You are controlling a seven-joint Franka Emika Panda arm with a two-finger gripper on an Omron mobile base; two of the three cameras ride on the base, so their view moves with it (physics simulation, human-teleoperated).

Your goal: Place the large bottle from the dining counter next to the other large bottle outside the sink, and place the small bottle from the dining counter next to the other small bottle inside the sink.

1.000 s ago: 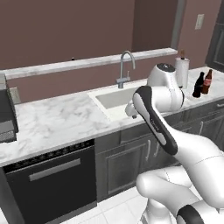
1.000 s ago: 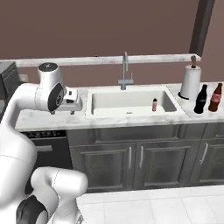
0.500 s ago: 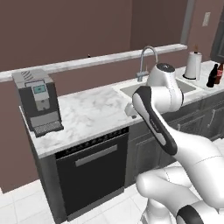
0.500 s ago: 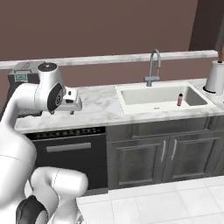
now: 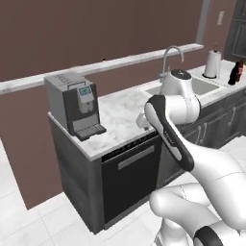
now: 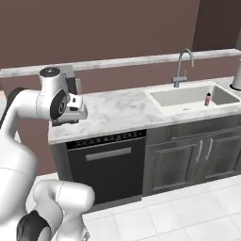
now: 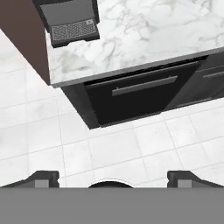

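On the kitchen run: the white arm was folded above the marbled counter (image 6: pixel 122 110), beside a grey coffee machine (image 5: pixel 74 103).
Gripper: the gripper (image 7: pixel 112 176) pointed down past the counter edge at the tiled floor (image 7: pixel 109 148); its dark fingertips (image 7: pixel 43 177) stood wide apart with nothing between them.
Below: a black dishwasher (image 6: pixel 106 167) sat under the counter.
Sink: the sink (image 6: pixel 188 98) lay well to the arm's right, under a curved steel tap (image 6: pixel 182 66).
Small bottle: a pink-red small bottle (image 6: pixel 207 99) stood inside the sink.
Large bottle: a dark bottle (image 5: pixel 235 73) stood past the sink, near a paper towel roll (image 5: pixel 212 64).
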